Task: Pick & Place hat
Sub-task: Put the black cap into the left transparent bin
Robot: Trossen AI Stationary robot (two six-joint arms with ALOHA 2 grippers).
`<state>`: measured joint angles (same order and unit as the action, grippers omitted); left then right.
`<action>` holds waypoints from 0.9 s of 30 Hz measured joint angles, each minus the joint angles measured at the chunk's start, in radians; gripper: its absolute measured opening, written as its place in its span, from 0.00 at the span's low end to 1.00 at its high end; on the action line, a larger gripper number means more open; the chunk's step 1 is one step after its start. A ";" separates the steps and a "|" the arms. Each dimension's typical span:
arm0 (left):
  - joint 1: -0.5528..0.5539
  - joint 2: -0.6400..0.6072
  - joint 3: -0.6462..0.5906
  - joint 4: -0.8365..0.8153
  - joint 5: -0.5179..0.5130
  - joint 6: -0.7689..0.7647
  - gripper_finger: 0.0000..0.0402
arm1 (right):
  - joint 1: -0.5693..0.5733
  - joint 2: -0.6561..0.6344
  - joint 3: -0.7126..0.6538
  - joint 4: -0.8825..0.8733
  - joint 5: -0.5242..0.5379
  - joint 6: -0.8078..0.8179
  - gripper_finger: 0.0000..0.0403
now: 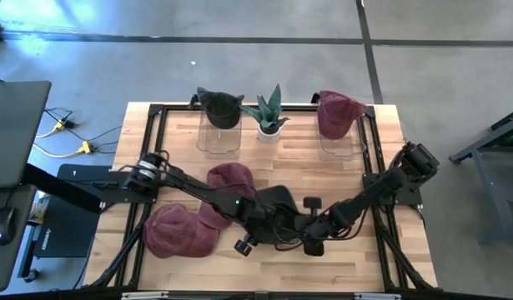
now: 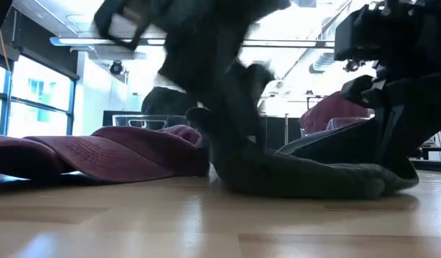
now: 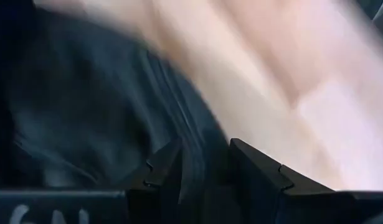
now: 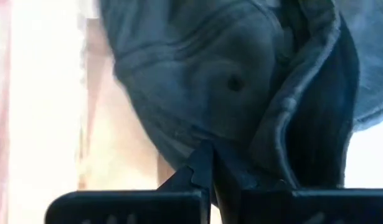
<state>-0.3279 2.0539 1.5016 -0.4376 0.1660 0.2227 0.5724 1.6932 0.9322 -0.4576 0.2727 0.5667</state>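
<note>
Now only the right arm's jaws pinch the dark hat [image 1: 277, 204], mid-table.

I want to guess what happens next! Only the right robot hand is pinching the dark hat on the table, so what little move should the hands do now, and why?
Probably close the left gripper on the hat first. Only the right gripper pinches cloth of the dark hat, which lies flat on the table beside a maroon hat. Raising it next should keep it from dragging.

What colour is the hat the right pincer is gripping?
Dark grey hat, clearest in the right wrist view.
</note>
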 joint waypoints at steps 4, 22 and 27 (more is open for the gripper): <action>-0.001 0.046 0.011 0.062 0.040 0.000 0.32 | 0.006 0.000 0.000 0.014 0.005 -0.022 0.00; -0.022 0.043 0.005 -0.161 -0.078 -0.024 0.02 | 0.011 0.000 0.001 0.142 0.061 -0.112 0.15; -0.021 -0.009 0.002 -0.187 -0.134 -0.018 0.01 | 0.021 -0.029 0.001 0.201 0.058 -0.220 0.27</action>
<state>-0.3489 2.0447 1.5036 -0.6249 0.0320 0.2050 0.5936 1.6642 0.9334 -0.2567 0.3308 0.3464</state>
